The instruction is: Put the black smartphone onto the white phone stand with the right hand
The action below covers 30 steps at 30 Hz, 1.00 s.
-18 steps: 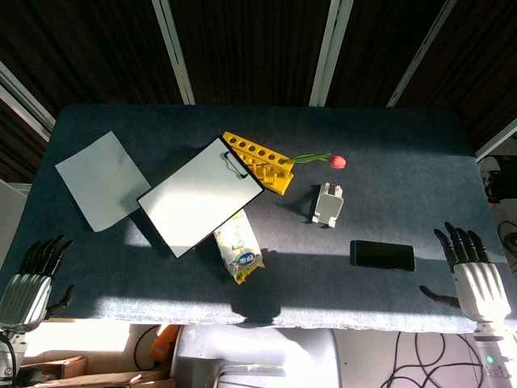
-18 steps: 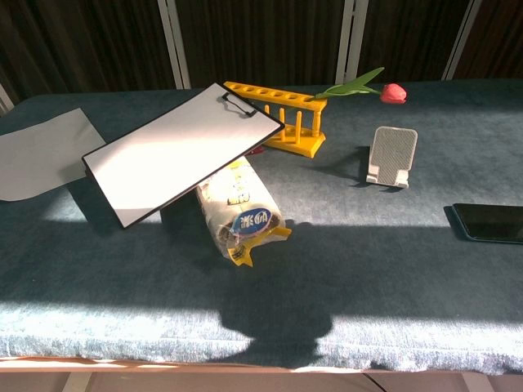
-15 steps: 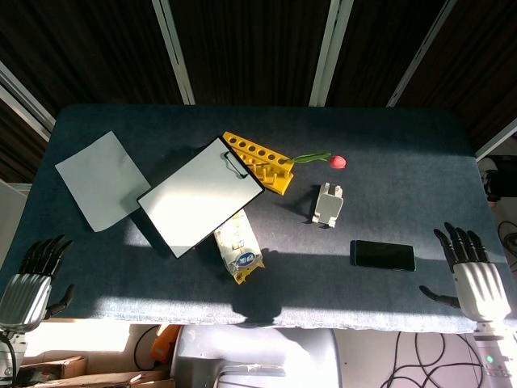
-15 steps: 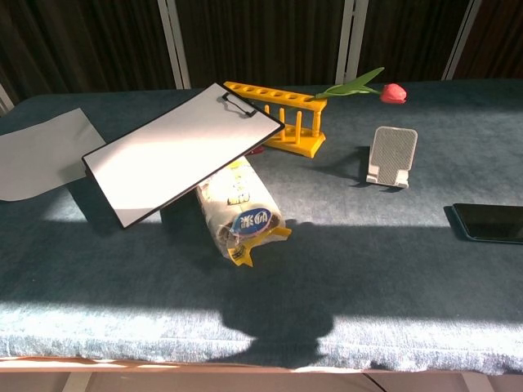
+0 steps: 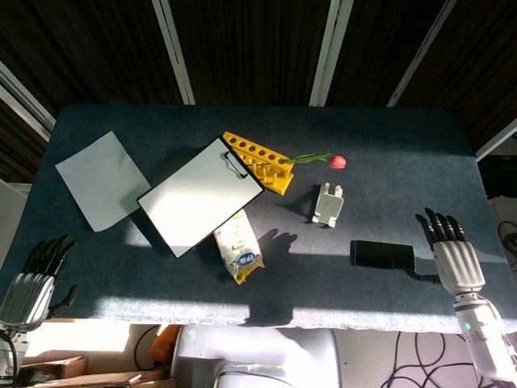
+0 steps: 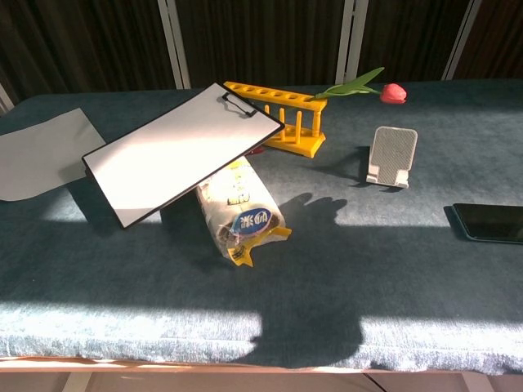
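The black smartphone lies flat on the blue table, near the front right; the chest view shows it at the right edge. The white phone stand stands upright behind it to the left, also seen in the chest view. My right hand hovers just right of the phone, fingers spread, holding nothing. My left hand hangs off the table's front left corner, fingers slightly apart and empty. Neither hand shows in the chest view.
A clipboard leans over a yellow snack bag. Behind it are a yellow rack and a red tulip. A grey sheet lies at the left. The table's front edge is near both hands.
My right hand has moved left and forward over the table edge, closer to the phone. Its shadow now falls across the table's middle. The left hand is unchanged.
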Each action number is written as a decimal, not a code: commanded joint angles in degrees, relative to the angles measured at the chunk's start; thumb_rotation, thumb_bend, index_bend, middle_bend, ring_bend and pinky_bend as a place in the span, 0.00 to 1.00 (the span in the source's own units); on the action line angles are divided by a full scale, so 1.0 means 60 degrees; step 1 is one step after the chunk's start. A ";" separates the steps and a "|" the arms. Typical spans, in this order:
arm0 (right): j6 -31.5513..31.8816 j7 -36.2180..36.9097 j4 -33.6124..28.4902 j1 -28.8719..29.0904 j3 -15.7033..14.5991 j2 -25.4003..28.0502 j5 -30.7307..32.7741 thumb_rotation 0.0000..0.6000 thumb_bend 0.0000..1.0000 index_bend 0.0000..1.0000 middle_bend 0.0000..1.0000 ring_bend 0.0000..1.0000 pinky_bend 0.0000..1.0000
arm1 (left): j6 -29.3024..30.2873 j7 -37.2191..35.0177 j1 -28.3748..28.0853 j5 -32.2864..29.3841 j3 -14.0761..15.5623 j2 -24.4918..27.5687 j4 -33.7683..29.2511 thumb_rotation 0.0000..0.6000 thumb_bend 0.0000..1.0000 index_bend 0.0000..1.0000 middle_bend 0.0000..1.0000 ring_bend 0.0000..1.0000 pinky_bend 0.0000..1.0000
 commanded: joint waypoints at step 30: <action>-0.3682 -0.0493 0.1905 0.2072 -0.0307 -0.1640 0.2256 1.00 0.32 0.39 0.30 0.11 0.08 | 0.0414 0.0074 0.0210 0.0477 0.0282 0.0055 -0.0026 1.00 0.37 0.00 0.00 0.00 0.03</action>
